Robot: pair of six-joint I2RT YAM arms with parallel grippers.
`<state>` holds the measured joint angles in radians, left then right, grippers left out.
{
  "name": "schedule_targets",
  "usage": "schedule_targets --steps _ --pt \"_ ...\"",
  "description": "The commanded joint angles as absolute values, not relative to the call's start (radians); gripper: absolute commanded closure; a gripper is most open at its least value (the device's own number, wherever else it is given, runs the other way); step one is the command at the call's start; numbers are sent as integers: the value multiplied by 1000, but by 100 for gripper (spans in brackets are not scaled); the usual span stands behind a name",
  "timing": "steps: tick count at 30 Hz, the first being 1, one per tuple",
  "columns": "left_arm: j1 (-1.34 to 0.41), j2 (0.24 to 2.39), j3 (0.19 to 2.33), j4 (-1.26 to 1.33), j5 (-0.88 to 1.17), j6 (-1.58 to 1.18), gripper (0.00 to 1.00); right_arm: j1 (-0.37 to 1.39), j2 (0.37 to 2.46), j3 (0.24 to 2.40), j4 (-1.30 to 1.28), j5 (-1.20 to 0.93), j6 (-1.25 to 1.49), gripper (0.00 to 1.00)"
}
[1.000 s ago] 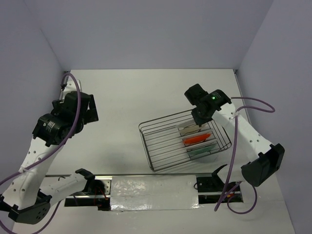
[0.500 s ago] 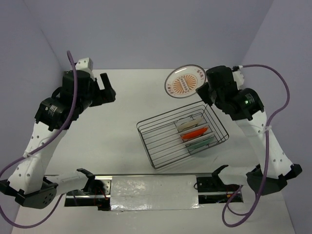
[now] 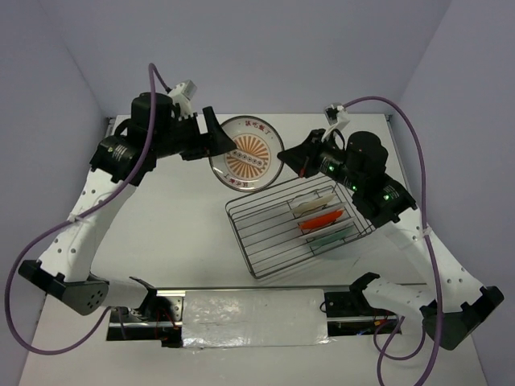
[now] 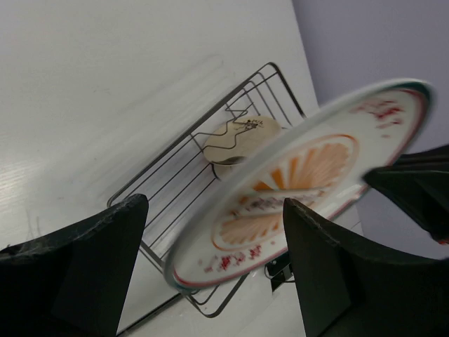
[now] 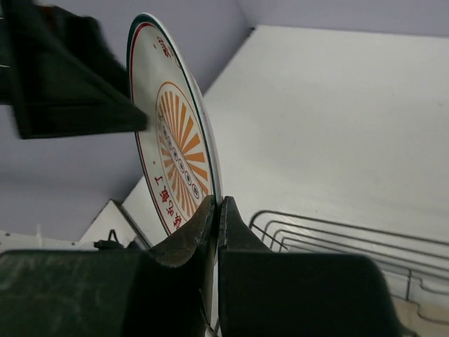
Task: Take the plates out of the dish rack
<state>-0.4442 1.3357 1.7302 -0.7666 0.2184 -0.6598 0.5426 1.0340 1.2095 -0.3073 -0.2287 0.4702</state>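
Right wrist: tool (image 5: 216,205) hides plate (image 5: 179,151) btm rim.

Both my arms reach forward and inward. My left gripper (image 4: 214,232) gapes wide; my right gripper (image 5: 217,210) pinches the plate (image 5: 175,140) by its rim.

White arms (image 3: 80,217), black joints (image 3: 121,153), purple cables (image 3: 372,98)

I hold the white sunburst plate (image 3: 251,158) tilted in the air, its rim pinched by my right gripper (image 3: 286,154); a cream plate (image 3: 314,205), orange plate (image 3: 323,224) and teal plate (image 3: 330,240) stand on edge in the wire dish rack (image 3: 268,235)
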Motion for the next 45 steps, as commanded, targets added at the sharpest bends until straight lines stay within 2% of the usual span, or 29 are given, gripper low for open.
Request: schedule_targets --steps 1,5,7,8,9,10,11,12,13,14,15,16,19,22,28,33,34,37,39,40,41,42,45 --pt "-440 1344 1738 -794 226 -626 10 535 1023 1210 -59 -373 457 100" --pt "-440 1339 1756 -854 135 -581 10 523 1046 1210 -64 -405 465 100" --pt "-440 1325 1740 -841 129 -577 13 511 1064 1198 -28 -439 495 100" --pt "-439 1321 1732 -828 138 -574 40 505 1072 1197 -19 -458 505 100" --pt "-440 1316 1711 -812 156 -574 62 503 1080 1197 -14 -456 514 100" --pt "-439 1309 1701 -798 184 -577 77 503 1101 1204 -20 -454 523 100" --pt "-437 1302 1694 -778 186 -589 100 499 1115 1213 -31 -450 526 97" --pt "-437 1290 1672 -769 176 -598 100 499 1127 1222 -43 -449 531 83" --pt "-431 1281 1657 -761 145 -607 100 496 1138 1239 -63 -451 538 63" --pt "-419 1272 1642 -746 126 -632 100 486 1158 1247 -75 -434 541 52" --pt "-405 1261 1599 -738 114 -649 100 483 1166 1255 -101 -396 546 20" --pt "-341 1244 1571 -735 101 -667 100 471 1173 1285 -197 -340 563 0" --pt "-113 1232 1430 -681 216 -767 100 398 1193 1308 -354 -218 626 0" --pt "50 1281 1303 -565 197 -776 100 353 1221 1370 -583 -37 670 0" --pt "130 1529 1247 -430 173 -727 100 353 1353 1635 -1094 318 753 0" --pt "150 1640 1206 -371 180 -716 100 364 1283 1602 -1148 371 834 0" --pt "152 1652 1201 -364 186 -715 96 362 1241 1585 -1140 367 839 0" --pt "158 1695 1180 -361 178 -709 71 364 1174 1542 -1124 318 847 0" --pt "161 1710 1144 -350 173 -715 61 382 1148 1525 -1164 336 893 0" --pt "163 1713 1122 -354 169 -716 48 408 1131 1525 -1192 392 917 0" --pt "163 1715 1114 -365 164 -718 41 417 1126 1519 -1248 420 977 0" --pt "161 1712 1111 -391 119 -730 25 425 1123 1513 -1268 439 1001 1" --pt "160 1680 1112 -514 71 -726 2 471 1114 1470 -1324 478 1104 5"
